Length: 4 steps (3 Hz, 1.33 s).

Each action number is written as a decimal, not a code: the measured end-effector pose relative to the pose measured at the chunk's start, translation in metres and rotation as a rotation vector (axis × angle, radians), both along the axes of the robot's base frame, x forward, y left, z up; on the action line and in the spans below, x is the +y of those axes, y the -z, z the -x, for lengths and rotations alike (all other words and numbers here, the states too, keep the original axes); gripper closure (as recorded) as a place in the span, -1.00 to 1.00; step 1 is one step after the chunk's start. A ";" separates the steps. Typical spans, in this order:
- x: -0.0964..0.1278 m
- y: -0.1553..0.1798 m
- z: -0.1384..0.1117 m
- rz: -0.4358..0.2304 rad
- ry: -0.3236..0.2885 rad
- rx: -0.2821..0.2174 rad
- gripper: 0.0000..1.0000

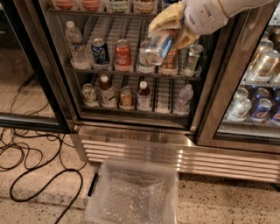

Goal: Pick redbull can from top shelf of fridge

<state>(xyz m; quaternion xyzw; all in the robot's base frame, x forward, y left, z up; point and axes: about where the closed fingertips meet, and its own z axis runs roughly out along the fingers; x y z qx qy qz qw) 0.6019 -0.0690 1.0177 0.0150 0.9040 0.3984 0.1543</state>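
My gripper (pixel 168 33) is in front of the open fridge (pixel 131 131), at the upper middle of the camera view. Its yellowish fingers (pixel 164 19) are shut on the redbull can (pixel 158 48), a slim blue-and-silver can tilted with its silver end pointing down and left. The can hangs in front of the rack with the Pepsi and Coca-Cola cans. The top shelf (pixel 87 12) shows only as a wire rail at the upper edge, with several containers on it.
A Pepsi can (pixel 100 51), a Coca-Cola can (pixel 122 53), a water bottle (pixel 75 43) and a green-and-silver can (pixel 192 59) stand on the middle rack. Small bottles (pixel 143 94) and cans stand on the lower rack. A clear plastic bin (pixel 133 192) sits on the floor. Black cables (pixel 30 162) lie at left.
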 end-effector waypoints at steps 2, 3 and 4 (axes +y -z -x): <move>0.026 0.020 0.025 -0.036 -0.068 0.068 1.00; 0.069 0.052 0.069 -0.099 -0.178 0.181 1.00; 0.100 0.077 0.106 -0.161 -0.260 0.280 1.00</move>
